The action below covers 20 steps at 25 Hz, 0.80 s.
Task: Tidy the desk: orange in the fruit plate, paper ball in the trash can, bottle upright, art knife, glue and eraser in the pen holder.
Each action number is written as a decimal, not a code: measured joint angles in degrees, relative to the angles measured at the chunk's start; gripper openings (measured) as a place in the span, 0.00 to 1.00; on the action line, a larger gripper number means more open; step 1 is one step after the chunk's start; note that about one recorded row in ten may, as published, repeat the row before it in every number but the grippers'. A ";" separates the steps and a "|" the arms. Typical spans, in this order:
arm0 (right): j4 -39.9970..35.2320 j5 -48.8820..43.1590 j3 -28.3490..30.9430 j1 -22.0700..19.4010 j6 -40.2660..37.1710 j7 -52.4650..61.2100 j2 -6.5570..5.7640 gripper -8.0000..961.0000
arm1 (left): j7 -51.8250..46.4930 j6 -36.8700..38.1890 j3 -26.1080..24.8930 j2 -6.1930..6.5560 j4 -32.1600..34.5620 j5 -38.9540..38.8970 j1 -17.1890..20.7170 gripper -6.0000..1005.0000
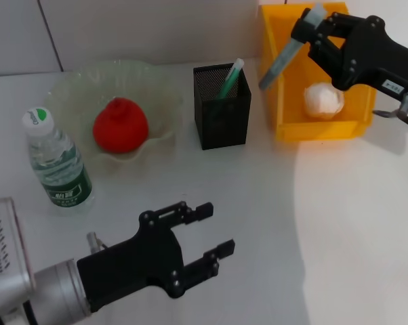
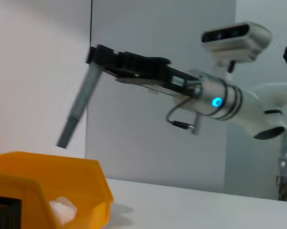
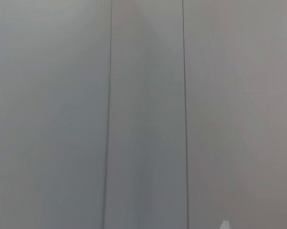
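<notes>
From the head view, the right gripper [image 1: 311, 27] is up high over the yellow trash can [image 1: 285, 128], fingers clamped on the art knife [image 1: 285, 57], which hangs tilted with its lower end pointing down toward the gap between the can and the pen holder [image 1: 221, 108]. The paper ball [image 1: 324, 100] is already sitting inside the trash can. The black mesh pen holder has a green-and-white stick poking out of it, can't tell for sure whether that's the glue. The orange [image 1: 120, 125], which looks pretty red here, is in the clear fruit plate [image 1: 75, 101], and the bottle [image 1: 57, 162] stands upright just beside the plate. The left gripper [image 1: 207, 233] hovers low at the near side of the white counter [image 1: 272, 230], fingers spread apart and holding nothing. Left wrist view: you see the right gripper [image 2: 98, 57] from the side, gripping the top of the grey art knife [image 2: 79, 107], the knife slanting down above the trash can [image 2: 93, 191], with a bit of paper ball [image 2: 62, 210] showing inside. Right wrist view is just the plain grey wall, none of the desk stuff in it.
</notes>
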 joint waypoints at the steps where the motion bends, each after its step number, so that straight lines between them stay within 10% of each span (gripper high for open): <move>1: 0.77 0.34 0.13 0.90 1.02 -1.43 0.05 0.15 | 0.17 1.37 -0.40 0.23 -0.23 0.88 0.44 0.59; 20: 14.84 3.06 -2.13 11.13 14.78 -16.04 0.35 0.15 | -5.86 9.55 -2.60 0.95 -7.97 3.37 -5.45 0.65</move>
